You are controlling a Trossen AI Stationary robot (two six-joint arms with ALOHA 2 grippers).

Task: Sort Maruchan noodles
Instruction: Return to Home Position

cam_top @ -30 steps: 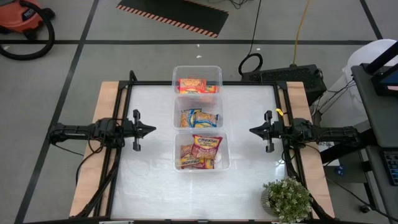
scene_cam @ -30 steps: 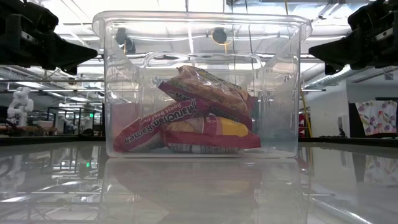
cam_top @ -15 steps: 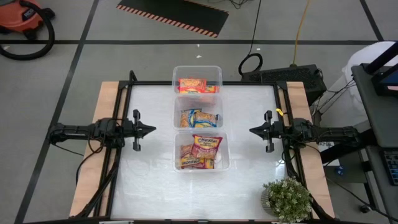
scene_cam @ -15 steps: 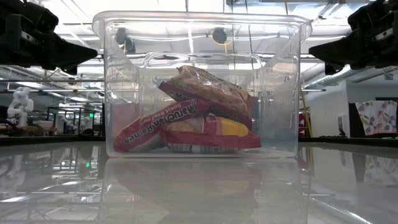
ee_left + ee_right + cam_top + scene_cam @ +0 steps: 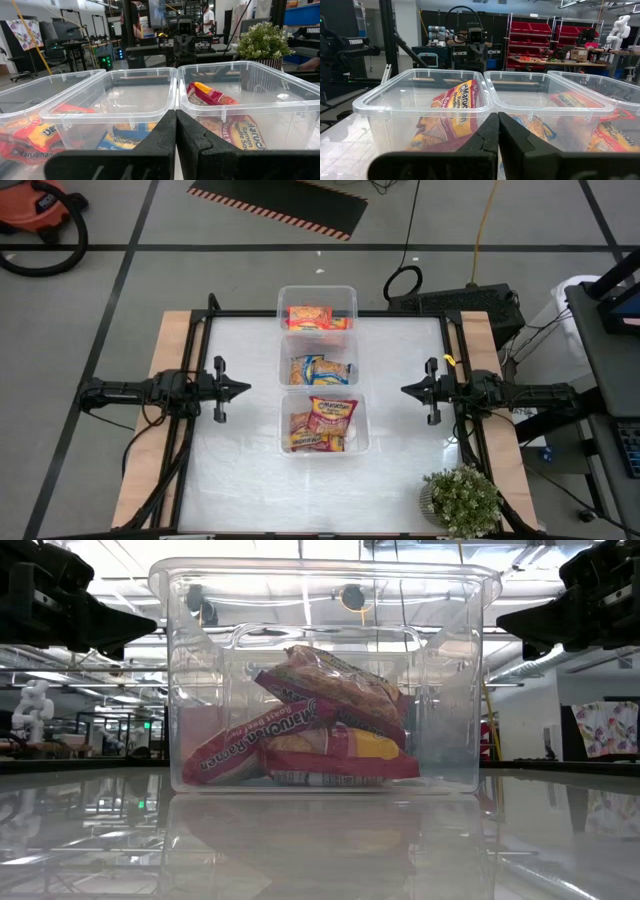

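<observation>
Three clear bins stand in a row down the table's middle, each holding Maruchan packets. The far bin [image 5: 317,307] holds orange-red packets [image 5: 319,318], the middle bin [image 5: 317,360] blue-yellow packets [image 5: 322,368], the near bin [image 5: 324,423] maroon-yellow packets [image 5: 325,424], stacked in a heap in the low view [image 5: 318,730]. My left gripper [image 5: 246,389] hovers left of the bins, shut and holding nothing, fingers together in the left wrist view [image 5: 175,131]. My right gripper [image 5: 405,390] hovers right of the bins, shut and holding nothing [image 5: 498,131].
A potted plant [image 5: 461,500] stands at the table's near right corner. Bare white table [image 5: 240,465] lies on both sides of the bin row. Wooden side rails and black frame bars [image 5: 190,330] edge the table.
</observation>
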